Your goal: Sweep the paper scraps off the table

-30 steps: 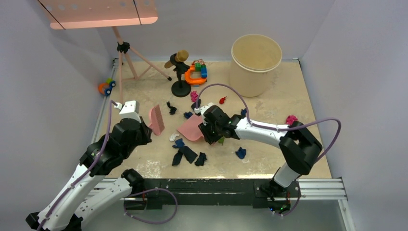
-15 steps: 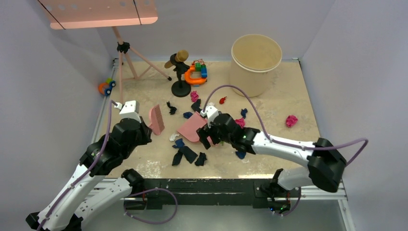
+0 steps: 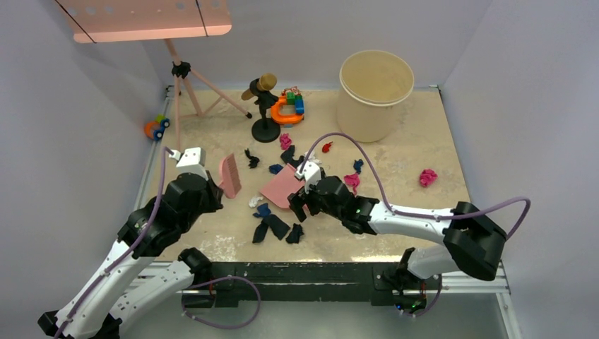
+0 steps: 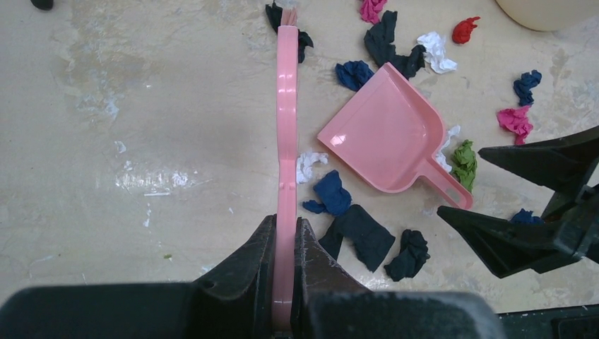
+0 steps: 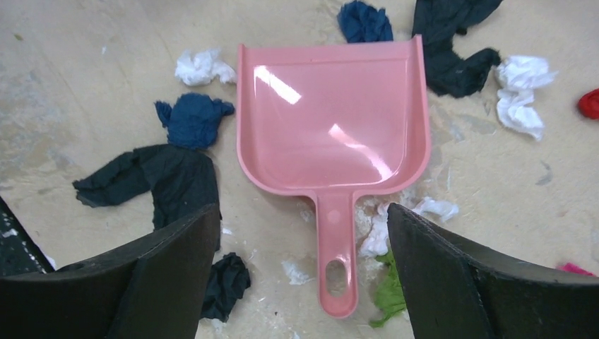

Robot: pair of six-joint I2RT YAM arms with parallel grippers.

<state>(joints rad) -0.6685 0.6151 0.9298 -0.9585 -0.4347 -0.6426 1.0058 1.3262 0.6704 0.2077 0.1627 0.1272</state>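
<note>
Left pincer (image 4: 285, 229) is clamped tight on the pink brush (image 4: 286, 106), which is held in the air left of the pink dustpan (image 5: 332, 120). Right pincer (image 5: 302, 215) gapes wide and holds nothing, fingertips flanking the dustpan's handle tip. The paper scraps (image 5: 194, 120) litter the beige surface (image 5: 85, 63) all around the dustpan: navy on its near side, white and green by the handle.
</note>
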